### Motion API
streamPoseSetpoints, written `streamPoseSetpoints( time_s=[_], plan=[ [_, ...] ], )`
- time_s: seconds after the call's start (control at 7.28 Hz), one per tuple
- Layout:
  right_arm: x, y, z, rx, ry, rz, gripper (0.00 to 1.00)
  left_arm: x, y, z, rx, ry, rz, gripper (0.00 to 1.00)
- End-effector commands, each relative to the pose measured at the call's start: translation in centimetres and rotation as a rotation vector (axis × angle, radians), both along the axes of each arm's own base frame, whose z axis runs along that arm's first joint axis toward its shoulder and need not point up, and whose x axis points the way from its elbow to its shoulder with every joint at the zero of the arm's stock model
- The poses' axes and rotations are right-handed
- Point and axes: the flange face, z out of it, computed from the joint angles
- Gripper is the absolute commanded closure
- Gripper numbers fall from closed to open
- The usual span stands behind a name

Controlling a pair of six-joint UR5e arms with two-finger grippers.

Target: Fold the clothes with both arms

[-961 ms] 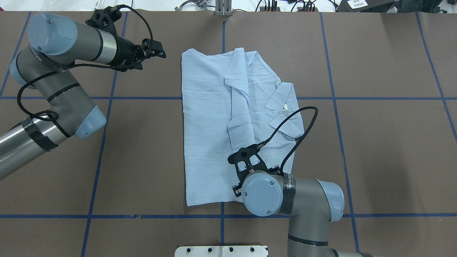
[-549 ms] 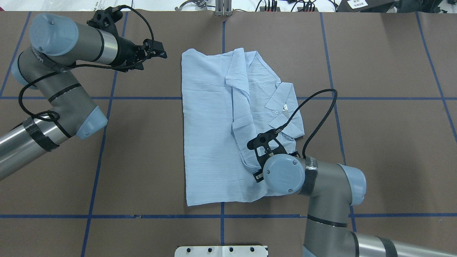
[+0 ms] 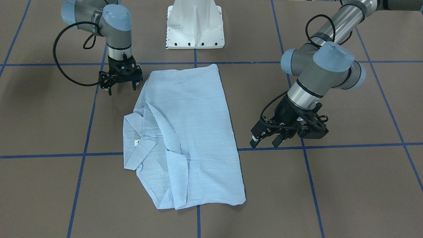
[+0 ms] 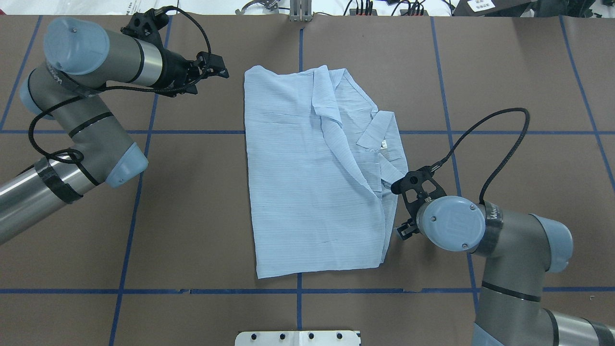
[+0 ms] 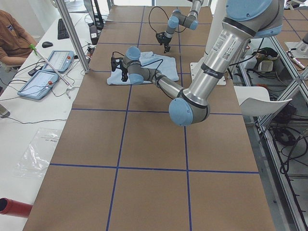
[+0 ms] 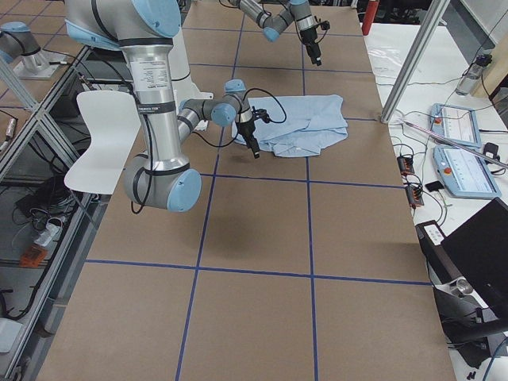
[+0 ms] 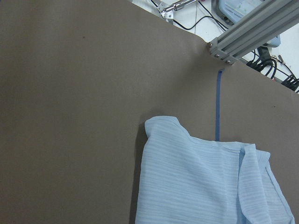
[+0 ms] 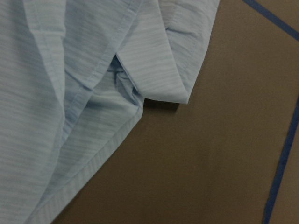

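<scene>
Shirt (image 4: 307,182) lies partly folded, flat mid-desk (image 4: 528,72), collar toward robot's right. You see right end effector (image 3: 121,88) just beside shirt's right edge, fingers spread wide, empty. Left end effector (image 3: 265,142) hovers near shirt's far left corner, clear of cloth, fingers parted, gripping nothing.

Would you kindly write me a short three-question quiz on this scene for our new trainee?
1. True or false: the right gripper is clamped on the shirt.
2. On which side of the shirt does the collar lie? A) the robot's left B) the robot's right C) underneath, hidden
3. Is the left gripper open or shut, and does it hold anything?
Key: 1 false, it hangs open beside the shirt. 2 B. 3 open, empty, apart from the shirt.
</scene>
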Motion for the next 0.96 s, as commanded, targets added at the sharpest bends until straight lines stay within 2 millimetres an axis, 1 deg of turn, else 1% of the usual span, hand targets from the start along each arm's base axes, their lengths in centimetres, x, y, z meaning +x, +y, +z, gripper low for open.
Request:
streamPoseSetpoints(
  time_s=[0.0,0.14,0.27,0.41,0.55,0.69,0.82],
  plan=[
    [1.8,-1.5,-3.1,-0.009,-0.076,0.017,0.00,0.1,0.1,0.0,0.001,0.002,0.001,0.00],
    [1.1,-3.0,-6.0,0.015,-0.119,0.035,0.00,0.1,0.1,-0.1,0.002,0.003,0.001,0.00],
    [-0.7,-5.7,-8.6,0.032,-0.144,0.058,0.00,0.1,0.1,0.0,0.004,0.002,0.002,0.00],
    [-2.0,-8.3,-10.3,0.053,-0.143,0.071,0.00,0.1,0.1,0.3,0.003,-0.001,0.002,0.00],
    [-3.5,-10.0,-12.3,0.062,-0.152,0.083,0.00,0.0,0.2,0.6,0.000,-0.004,0.003,0.00],
    [-6.3,-11.8,-13.3,0.058,-0.139,0.088,0.00,0.0,0.2,0.8,-0.001,-0.007,0.003,0.00],
    [-9.4,-13.9,-13.6,0.070,-0.158,0.094,0.00,0.0,0.2,0.9,-0.002,-0.008,0.003,0.00]
  ],
)
